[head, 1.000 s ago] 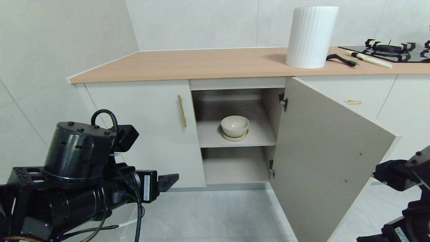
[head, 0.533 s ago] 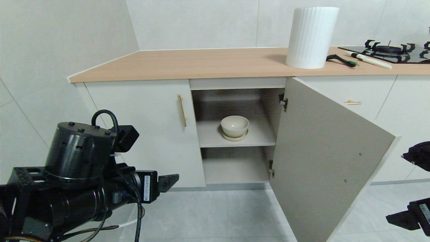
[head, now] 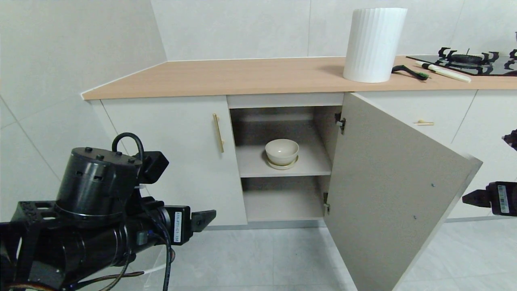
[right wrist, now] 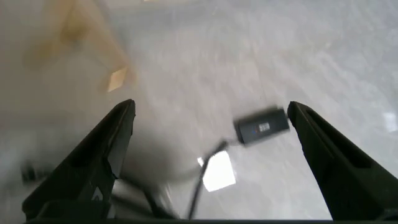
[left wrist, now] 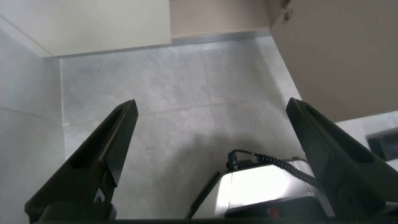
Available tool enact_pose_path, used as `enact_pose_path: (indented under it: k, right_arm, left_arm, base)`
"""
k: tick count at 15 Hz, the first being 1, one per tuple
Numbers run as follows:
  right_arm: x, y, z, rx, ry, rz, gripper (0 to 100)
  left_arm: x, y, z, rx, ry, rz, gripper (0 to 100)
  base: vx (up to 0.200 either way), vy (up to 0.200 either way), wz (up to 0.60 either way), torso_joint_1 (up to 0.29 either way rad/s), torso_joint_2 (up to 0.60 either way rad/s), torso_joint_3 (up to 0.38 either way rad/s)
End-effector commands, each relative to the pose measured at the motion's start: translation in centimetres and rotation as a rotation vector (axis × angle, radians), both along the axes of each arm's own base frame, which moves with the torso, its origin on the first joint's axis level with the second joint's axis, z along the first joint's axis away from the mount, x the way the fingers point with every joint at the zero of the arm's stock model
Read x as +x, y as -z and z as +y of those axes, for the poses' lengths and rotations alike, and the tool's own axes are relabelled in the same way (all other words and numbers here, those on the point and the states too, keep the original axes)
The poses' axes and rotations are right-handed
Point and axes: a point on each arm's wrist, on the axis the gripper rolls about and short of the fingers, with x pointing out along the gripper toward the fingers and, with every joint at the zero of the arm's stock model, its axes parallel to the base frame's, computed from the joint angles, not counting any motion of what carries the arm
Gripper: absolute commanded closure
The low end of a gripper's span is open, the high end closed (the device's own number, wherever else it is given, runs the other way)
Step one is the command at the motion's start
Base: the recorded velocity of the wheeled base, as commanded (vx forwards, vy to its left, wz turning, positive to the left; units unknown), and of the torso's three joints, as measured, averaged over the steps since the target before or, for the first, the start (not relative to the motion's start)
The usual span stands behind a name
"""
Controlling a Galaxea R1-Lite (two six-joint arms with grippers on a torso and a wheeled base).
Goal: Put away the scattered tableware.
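Observation:
A cream bowl [head: 282, 150] sits on a small plate [head: 282, 164] on the middle shelf of the open cabinet [head: 282, 163]. My left gripper [head: 204, 220] hangs low at the left, in front of the shut cabinet door and apart from the shelf. Its fingers [left wrist: 99, 165] stand wide apart over the floor, holding nothing. My right gripper [head: 476, 199] is at the far right, just beyond the outer edge of the open cabinet door [head: 396, 182]. In the right wrist view my right gripper [right wrist: 211, 155] is open and empty above the floor.
The door swings out to the right and blocks the way between my right arm and the shelf. On the wooden counter [head: 242, 74] stand a tall white ribbed cylinder [head: 373, 44], a black-handled tool [head: 410, 72] and a white-handled utensil [head: 444, 72] by the stove [head: 472, 60]. The lower shelf [head: 282, 204] is bare.
My right arm has risen and shifted toward the right edge, past the door's outer edge. The door has swung very slightly wider. My left arm has barely moved.

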Motion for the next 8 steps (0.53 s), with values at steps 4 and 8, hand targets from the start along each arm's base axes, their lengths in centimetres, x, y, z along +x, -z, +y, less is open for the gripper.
enact_pose_path:
  k: [4, 8]
  right_arm:
    - [2.5, 1.3, -0.1, 0.026, 0.039, -0.011, 0]
    - [2.9, 1.6, 0.4, 0.032, 0.019, -0.044, 0]
  left_arm:
    - [0.0, 0.0, 0.0, 0.0, -0.001, 0.001, 0]
    - [0.0, 0.0, 0.0, -0.001, -0.002, 0.001, 0]
  base:
    - [0.0, 0.0, 0.0, 0.0, 0.0, 0.0]
    - [0.0, 0.0, 0.0, 0.0, 0.0, 0.0]
